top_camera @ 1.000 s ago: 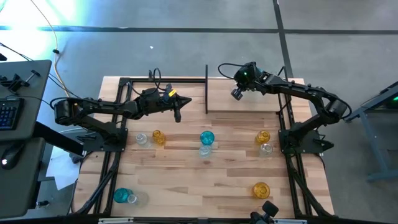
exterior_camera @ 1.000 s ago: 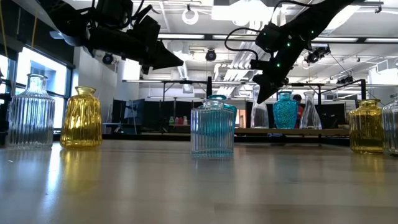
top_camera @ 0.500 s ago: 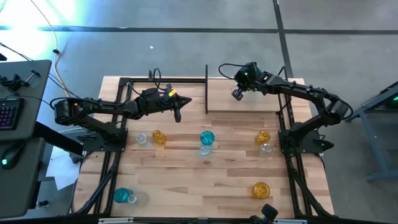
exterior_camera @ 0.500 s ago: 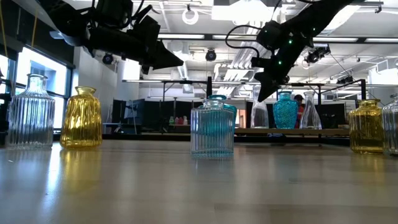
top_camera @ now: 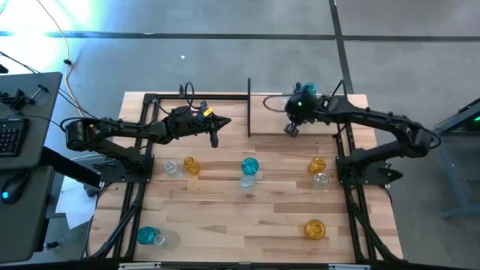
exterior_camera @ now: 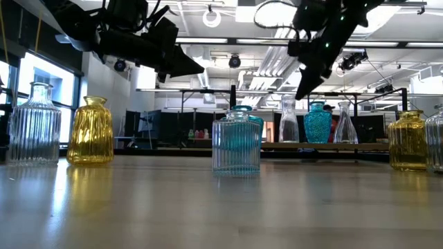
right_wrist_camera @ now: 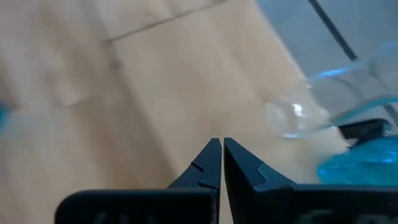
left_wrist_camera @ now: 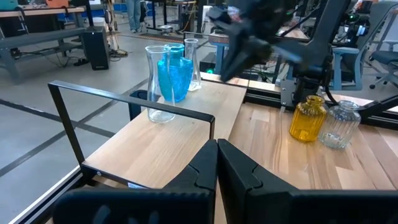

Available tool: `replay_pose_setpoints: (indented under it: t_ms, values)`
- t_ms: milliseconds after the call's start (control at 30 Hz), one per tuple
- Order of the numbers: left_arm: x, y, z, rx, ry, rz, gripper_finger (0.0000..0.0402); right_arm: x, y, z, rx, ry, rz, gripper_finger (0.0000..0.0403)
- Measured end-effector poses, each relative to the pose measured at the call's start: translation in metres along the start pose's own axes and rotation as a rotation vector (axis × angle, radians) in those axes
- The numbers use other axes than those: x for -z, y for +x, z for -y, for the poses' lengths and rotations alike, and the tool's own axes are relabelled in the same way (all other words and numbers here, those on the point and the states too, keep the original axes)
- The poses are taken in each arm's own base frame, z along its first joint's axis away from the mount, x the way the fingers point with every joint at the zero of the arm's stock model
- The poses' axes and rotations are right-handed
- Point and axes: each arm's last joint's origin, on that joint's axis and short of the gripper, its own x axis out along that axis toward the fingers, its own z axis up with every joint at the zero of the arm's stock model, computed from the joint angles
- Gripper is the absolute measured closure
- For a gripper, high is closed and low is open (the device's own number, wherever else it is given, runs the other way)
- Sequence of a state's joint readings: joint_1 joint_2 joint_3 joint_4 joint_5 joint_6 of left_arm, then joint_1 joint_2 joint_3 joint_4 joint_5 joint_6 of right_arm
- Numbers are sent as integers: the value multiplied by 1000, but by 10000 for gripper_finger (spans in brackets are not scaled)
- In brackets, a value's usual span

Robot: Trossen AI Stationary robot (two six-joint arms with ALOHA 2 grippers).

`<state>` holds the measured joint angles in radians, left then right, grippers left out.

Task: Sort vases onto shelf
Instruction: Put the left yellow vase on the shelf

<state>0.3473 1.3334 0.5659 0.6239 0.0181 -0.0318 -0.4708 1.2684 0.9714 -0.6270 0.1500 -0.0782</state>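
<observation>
The shelf (top_camera: pixel 315 120) is a light-wood board with a black frame at the table's far side. On it stand a clear vase (left_wrist_camera: pixel 160 84), a teal vase (left_wrist_camera: pixel 174 71) and another clear vase (left_wrist_camera: pixel 191 56). Several more vases stand on the table: amber (top_camera: pixel 191 166), teal (top_camera: pixel 250 166), clear (top_camera: pixel 247 181), amber (top_camera: pixel 316 165). My right gripper (top_camera: pixel 289 131) hangs shut and empty above the shelf's near edge, slanting down. My left gripper (top_camera: pixel 214 140) waits shut and empty in the air, left of the shelf.
A black upright post (top_camera: pixel 249 105) stands at the shelf's left end. Near the table's front lie an amber vase (top_camera: pixel 315 229) and a teal and clear pair (top_camera: pixel 150 237). Black frame rails (top_camera: pixel 142 172) run along both table sides.
My right gripper has drawn back from over the shelf toward the table's near edge and risen a little, staying shut. The teal vase at the shelf's far edge, which the arm covered before, now shows in the high view.
</observation>
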Motion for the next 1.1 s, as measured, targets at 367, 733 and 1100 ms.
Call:
replay_pose_setpoints:
  t_ms: [367, 733, 1100]
  values:
    - [0, 0, 2, 34, 3, -1, 401, 1, -30, -77, -292, -117, 102, 403]
    - [-12, -1, 1, 179, -30, 110, 401, 6, -29, -129, -716, -134, 475, 403]
    - [2, -1, 14, 303, 29, -19, 401, 26, -32, -148, -590, -117, 381, 403]
